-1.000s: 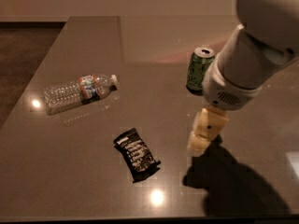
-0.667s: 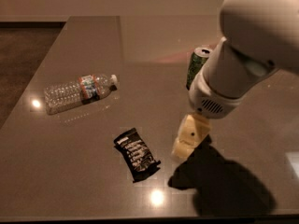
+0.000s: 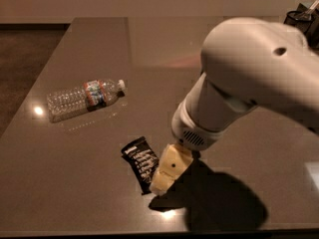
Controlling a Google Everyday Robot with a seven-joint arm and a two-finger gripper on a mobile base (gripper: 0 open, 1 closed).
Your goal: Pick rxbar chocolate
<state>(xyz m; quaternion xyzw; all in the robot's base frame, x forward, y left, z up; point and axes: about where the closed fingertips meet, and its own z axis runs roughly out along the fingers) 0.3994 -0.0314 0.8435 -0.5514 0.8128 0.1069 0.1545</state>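
Print on rxbar chocolate (image 3: 139, 159), by tool (image 3: 166, 177), unreadable.

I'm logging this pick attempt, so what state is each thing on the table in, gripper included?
rxbar chocolate: lying flat on the table, right end hidden by the gripper.
water bottle: lying on its side, capped, apart from the bar.
gripper: low at the bar's right end; contact unclear.

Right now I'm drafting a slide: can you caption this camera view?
Gripper low beside the rxbar chocolate, covering its edge; water bottle lying farther back on the table.
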